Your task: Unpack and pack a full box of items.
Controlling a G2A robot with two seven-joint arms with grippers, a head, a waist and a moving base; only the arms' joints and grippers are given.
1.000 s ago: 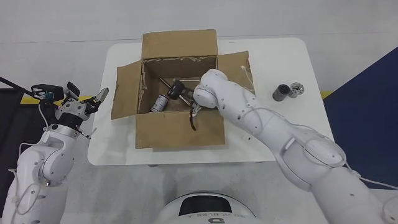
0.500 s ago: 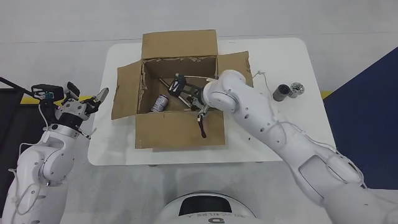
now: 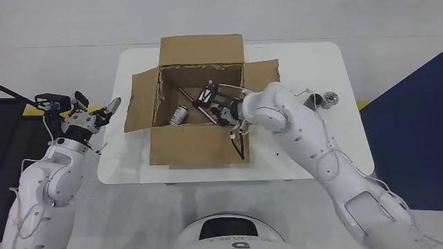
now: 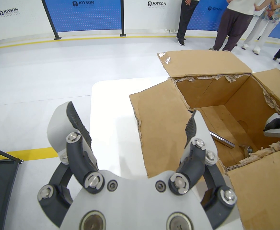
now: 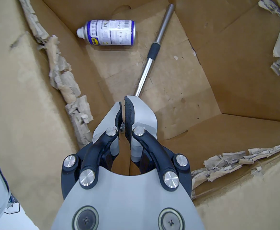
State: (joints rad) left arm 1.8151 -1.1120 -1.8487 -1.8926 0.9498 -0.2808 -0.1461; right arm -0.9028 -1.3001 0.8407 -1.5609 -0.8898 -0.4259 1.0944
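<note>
An open cardboard box [image 3: 201,50] stands in the middle of the white table [image 3: 311,62]. On its floor lie a white and blue spray can [image 3: 178,115] [image 5: 108,32] and a silver telescopic rod [image 3: 185,93] [image 5: 154,48] [image 4: 220,140] with a black collar. My right gripper [image 3: 210,97] [image 5: 125,100] [image 4: 277,126] hangs inside the box, fingers shut. The rod's near end vanishes behind its fingertips, and I cannot tell whether they touch it. My left gripper [image 3: 98,102] [image 4: 132,116] is open and holds nothing, off the table's left edge, pointing at the box.
A dark cylinder [image 3: 315,102] and a small silver one [image 3: 331,98] stand on the table right of the box, close to my right arm. The box's flaps are folded outward, with torn paper along the rims [image 5: 65,92]. Bare table lies left of the box.
My right gripper has shifted rightward inside the box and the arm has swung right. The can, the rod and my left arm have stayed put.
</note>
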